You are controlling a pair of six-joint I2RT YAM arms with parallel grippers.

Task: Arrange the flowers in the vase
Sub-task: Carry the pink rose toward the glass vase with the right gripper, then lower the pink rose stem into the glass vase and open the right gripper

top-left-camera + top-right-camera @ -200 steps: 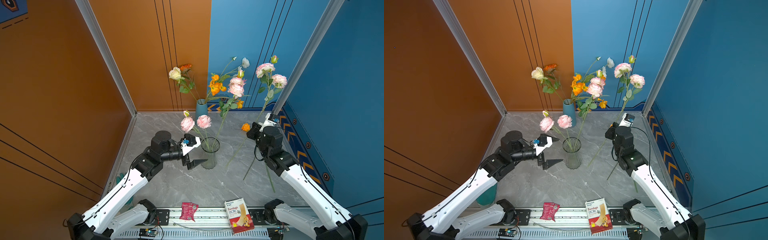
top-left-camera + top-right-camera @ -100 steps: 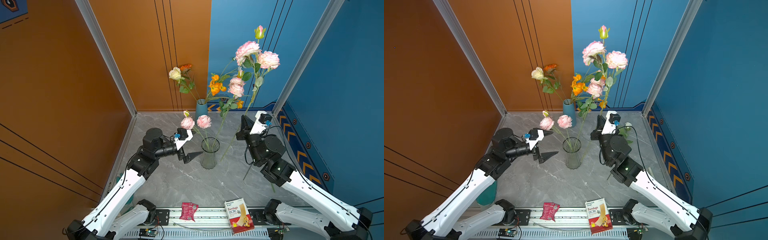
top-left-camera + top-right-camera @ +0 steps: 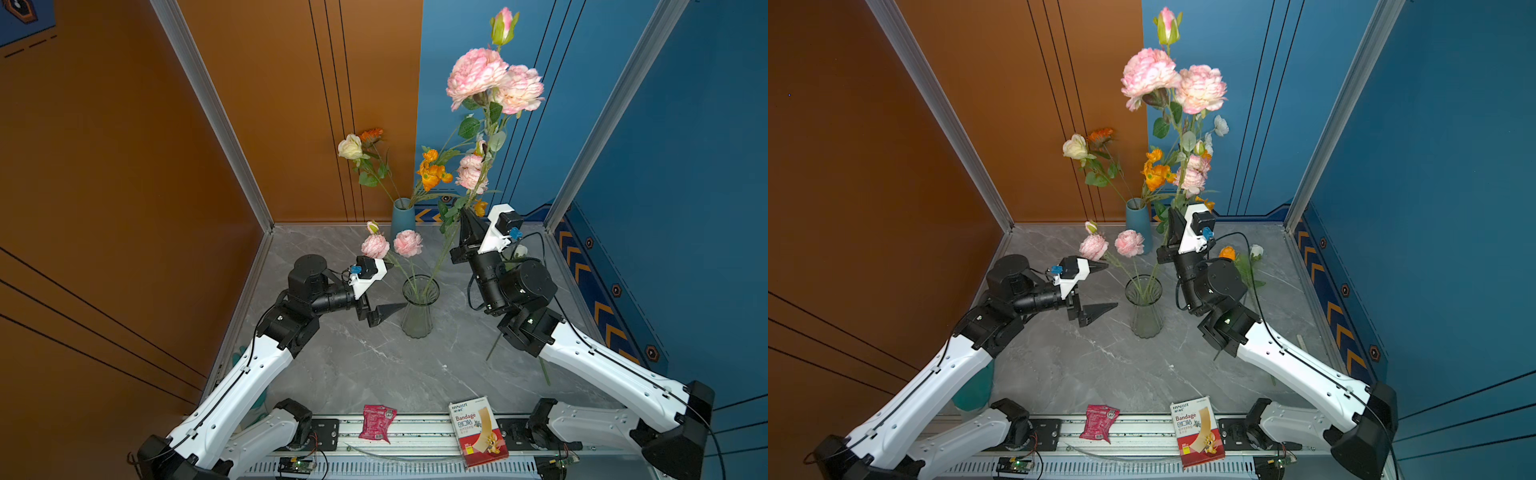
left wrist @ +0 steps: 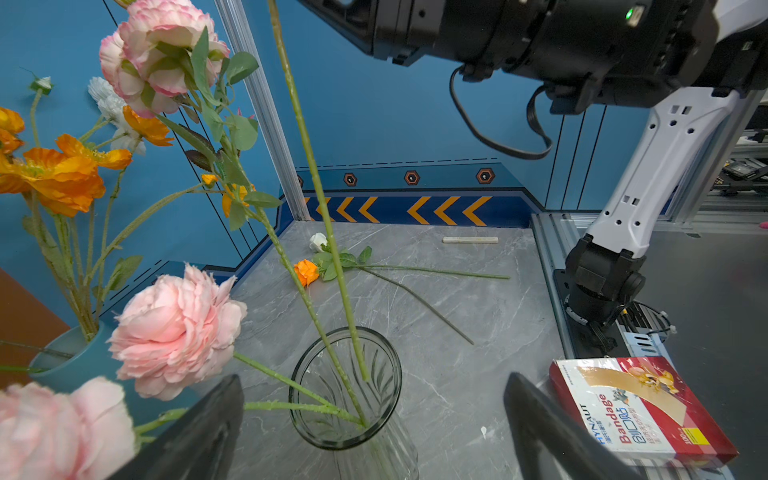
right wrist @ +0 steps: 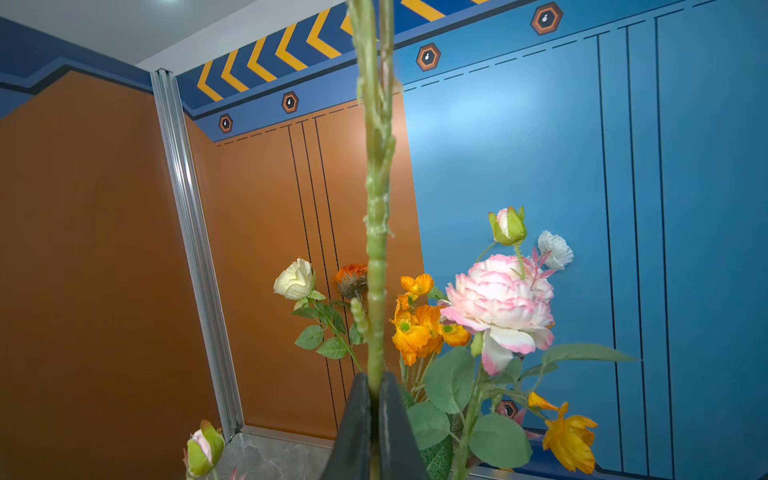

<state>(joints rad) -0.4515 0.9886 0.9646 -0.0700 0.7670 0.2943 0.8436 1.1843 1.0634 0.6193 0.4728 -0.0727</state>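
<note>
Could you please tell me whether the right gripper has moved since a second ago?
Yes. The right gripper, shut on the pink peony stem, has shifted left across the top view, ending closer to the blue vase.
</note>
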